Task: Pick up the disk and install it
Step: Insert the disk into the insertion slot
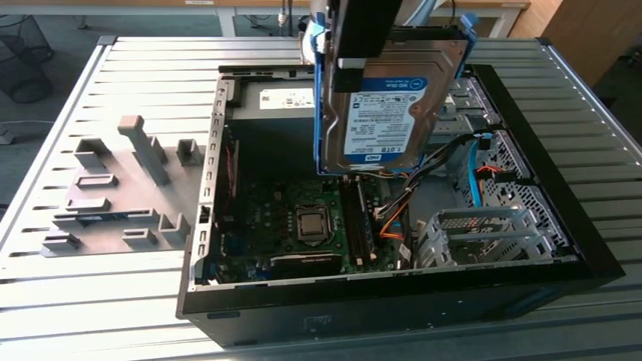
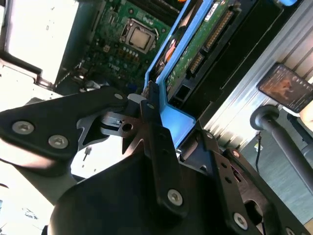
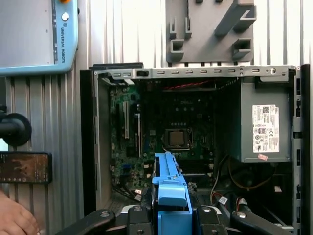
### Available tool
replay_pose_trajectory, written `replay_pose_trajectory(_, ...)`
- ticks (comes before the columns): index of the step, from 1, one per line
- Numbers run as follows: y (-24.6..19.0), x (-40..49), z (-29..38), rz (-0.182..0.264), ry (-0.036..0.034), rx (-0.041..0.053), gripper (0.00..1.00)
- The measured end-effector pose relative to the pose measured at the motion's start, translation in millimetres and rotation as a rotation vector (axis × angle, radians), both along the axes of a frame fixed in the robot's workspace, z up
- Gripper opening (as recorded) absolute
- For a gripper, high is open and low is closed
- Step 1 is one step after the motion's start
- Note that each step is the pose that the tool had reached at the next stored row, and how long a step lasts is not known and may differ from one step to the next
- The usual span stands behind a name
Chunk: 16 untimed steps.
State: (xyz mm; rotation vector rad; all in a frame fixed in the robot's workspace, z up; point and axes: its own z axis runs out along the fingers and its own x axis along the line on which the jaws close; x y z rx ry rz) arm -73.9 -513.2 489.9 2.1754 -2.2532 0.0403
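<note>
Black fingers [image 2: 155, 142] of the gripper [image 3: 170, 215] are clamped on the bright blue carrier frame of the disk [image 1: 386, 113], one finger on each side of the frame's edge. In the exterior view the disk hangs nearly upright, slightly tilted, over the open computer case [image 1: 401, 304], touching nothing below. Its lower edge is above the motherboard [image 1: 291, 226], near the processor socket [image 1: 311, 223].

The case lies on its side with its whole upper face open, so there is free room straight down. Its walls close that room in on all sides. A silver drive cage [image 1: 482, 233] sits at the exterior view's right, with orange and blue cables [image 1: 471, 169] beside it.

The arm above the gripper is cut off by the exterior view's upper edge, and the disk hides part of the power supply [image 3: 254, 122].

The disk has a white-and-blue printed label and the power supply a white one. A hand [image 3: 14, 220] shows at the edge of the first wrist view. The slatted table [image 1: 101, 301] also carries a grey fixture [image 1: 120, 188].
</note>
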Motion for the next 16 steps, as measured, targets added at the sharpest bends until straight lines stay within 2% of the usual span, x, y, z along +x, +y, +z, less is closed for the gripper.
replay_pose_trajectory(6, -1.0, 14.7, -1.0, 0.000, 0.0000, 0.0000, 0.36)
replay_pose_trajectory(16, -1.3, 15.8, -1.0, 0.000, 0.0001, 0.0000, 0.36)
